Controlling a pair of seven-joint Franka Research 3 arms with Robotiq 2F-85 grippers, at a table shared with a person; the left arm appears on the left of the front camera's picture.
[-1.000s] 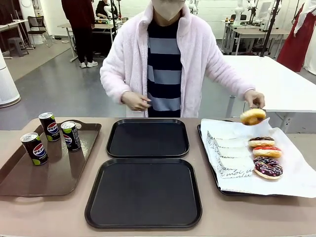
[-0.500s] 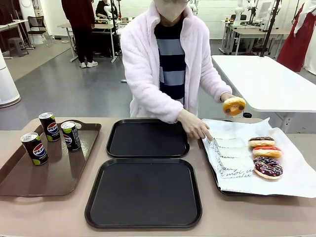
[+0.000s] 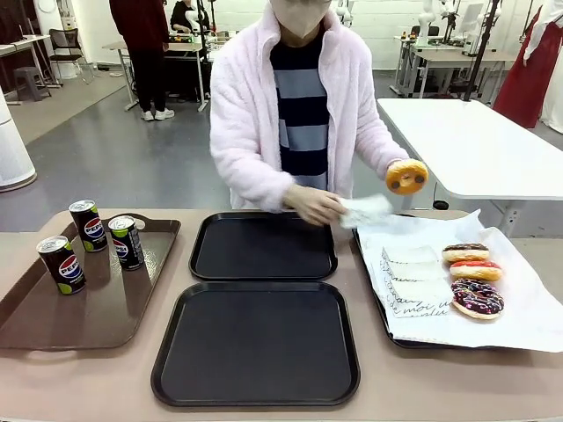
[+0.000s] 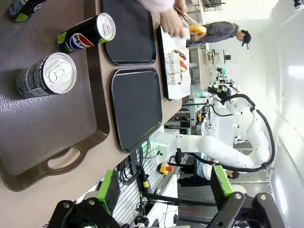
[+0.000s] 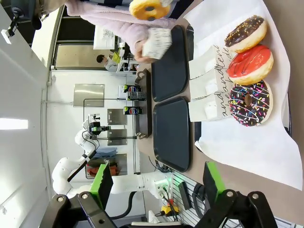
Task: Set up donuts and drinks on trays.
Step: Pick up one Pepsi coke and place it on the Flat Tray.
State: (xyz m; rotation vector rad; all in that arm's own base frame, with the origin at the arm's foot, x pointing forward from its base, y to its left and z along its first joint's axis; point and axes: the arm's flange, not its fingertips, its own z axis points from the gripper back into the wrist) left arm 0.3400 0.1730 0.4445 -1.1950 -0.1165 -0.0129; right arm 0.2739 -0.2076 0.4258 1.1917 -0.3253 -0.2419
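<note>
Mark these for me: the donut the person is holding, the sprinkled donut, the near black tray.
held donut [image 3: 394, 178], front view, left side of its ring.
sprinkled donut [image 3: 484, 303], front view, glazed top.
near black tray [image 3: 255, 343], front view, bare floor.

Brown handled tray [image 3: 97, 308] left; paper-lined tray [image 3: 431, 331] right.

Two black trays [image 3: 263, 245] lie one behind the other at the table's middle. On the brown handled tray [image 3: 97, 316] at the left edge stand three Pepsi cans [image 3: 126, 242] (all upright). The paper-lined tray [image 3: 528, 308] at the right edge carries three donuts [image 3: 476, 270] beside paper sleeves [image 3: 413, 286]. Over the far edge the person holds a golden donut [image 3: 405, 177] aloft, and a hand [image 3: 312, 207] grips a white sleeve [image 3: 365, 211].
</note>
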